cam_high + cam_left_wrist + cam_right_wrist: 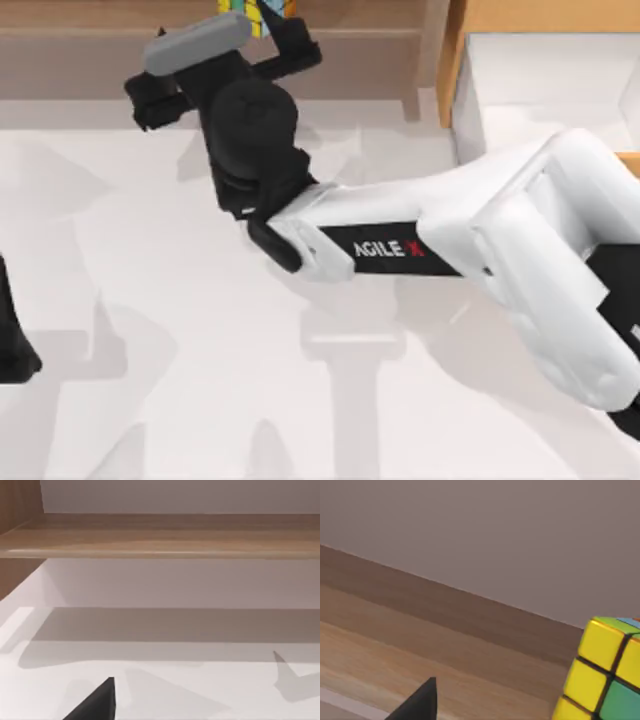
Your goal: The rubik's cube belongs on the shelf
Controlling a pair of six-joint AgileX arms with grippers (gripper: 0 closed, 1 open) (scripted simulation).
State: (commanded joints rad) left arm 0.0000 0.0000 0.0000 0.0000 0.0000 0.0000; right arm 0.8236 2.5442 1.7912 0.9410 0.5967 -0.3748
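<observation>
The rubik's cube (248,14) sits on the brown shelf (90,60) at the top view's upper edge, left of the middle. My right arm reaches across the table, and its gripper (262,38) is at the shelf just in front of the cube, open. In the right wrist view the cube (605,675) shows yellow and green squares, resting on the shelf board (420,645), off to one side of a black fingertip (420,702) and apart from it. My left arm (10,345) is parked at the left edge.
An orange-wood cabinet (455,60) with a white open drawer (540,80) stands at the back right, beside the shelf's upright post (430,55). The left wrist view looks at the shelf board (160,540) from the white table (165,690).
</observation>
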